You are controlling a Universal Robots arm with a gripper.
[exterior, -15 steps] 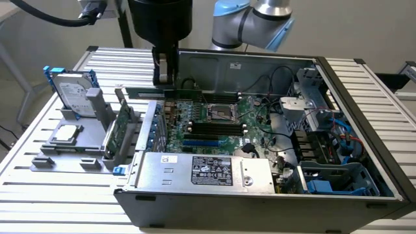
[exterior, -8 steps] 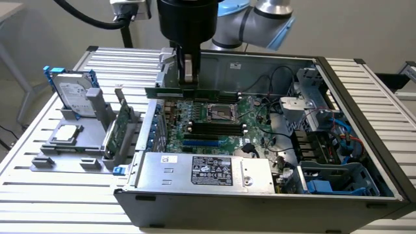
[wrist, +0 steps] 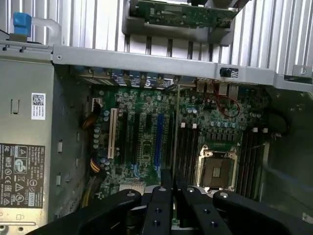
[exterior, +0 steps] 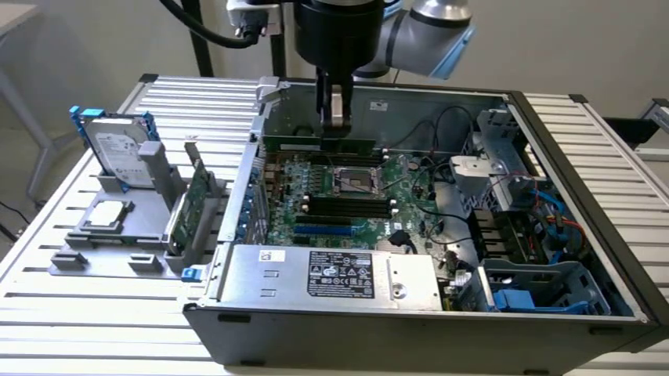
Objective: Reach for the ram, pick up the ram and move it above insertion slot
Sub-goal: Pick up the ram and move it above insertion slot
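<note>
The ram [exterior: 316, 146] is a long thin green stick hanging level inside the open computer case, over the back part of the motherboard [exterior: 313, 227]. My gripper [exterior: 334, 124] comes straight down from above and is shut on its top edge. In the wrist view the black fingers [wrist: 161, 205] pinch the ram [wrist: 174, 132], seen edge-on as a thin line. It runs alongside the dark memory slots [wrist: 187, 149] next to the processor socket [wrist: 215, 169]. The black memory slots [exterior: 345, 206] lie lower, nearer the front than the ram.
A grey holder [exterior: 78, 239] on the slatted table holds a silver hard drive [exterior: 117, 149], a broader green expansion card [exterior: 188, 207] and a processor chip [exterior: 108, 213]. Inside the case sit the power supply [exterior: 329, 274], cables and a drive cage [exterior: 502, 153]. The case walls [exterior: 569, 180] rise around the board.
</note>
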